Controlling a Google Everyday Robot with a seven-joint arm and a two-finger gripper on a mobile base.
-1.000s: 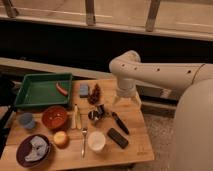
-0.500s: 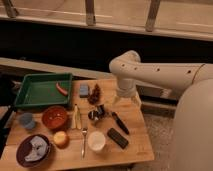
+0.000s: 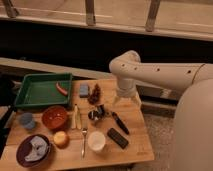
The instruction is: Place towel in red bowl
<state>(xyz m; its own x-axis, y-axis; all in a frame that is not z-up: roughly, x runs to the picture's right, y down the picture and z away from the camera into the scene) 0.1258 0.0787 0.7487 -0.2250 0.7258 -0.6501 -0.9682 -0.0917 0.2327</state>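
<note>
Towel [image 3: 36, 150] lies crumpled in purple bowl [image 3: 20, 156], bench [image 3: 135, 145] near-left corner; red bowl [image 3: 54, 116] just beyond it; hand [image 3: 126, 101] well apart at far right, released, empty

No readable text, even on the tool [image 3: 126, 100] above the table [image 3: 136, 131].

The towel [image 3: 36, 150] is a pale grey-white cloth, crumpled into a loose heap. It lies inside a dark purple bowl [image 3: 22, 159] at the front left corner of the desk [image 3: 136, 131]. The red bowl [image 3: 54, 117] is round, orange-red and upright, and sits near the left edge of the desk, just behind the purple bowl and apart from it. The gripper [image 3: 125, 100] hangs over the desk near its rear right corner, well apart from both.
</note>
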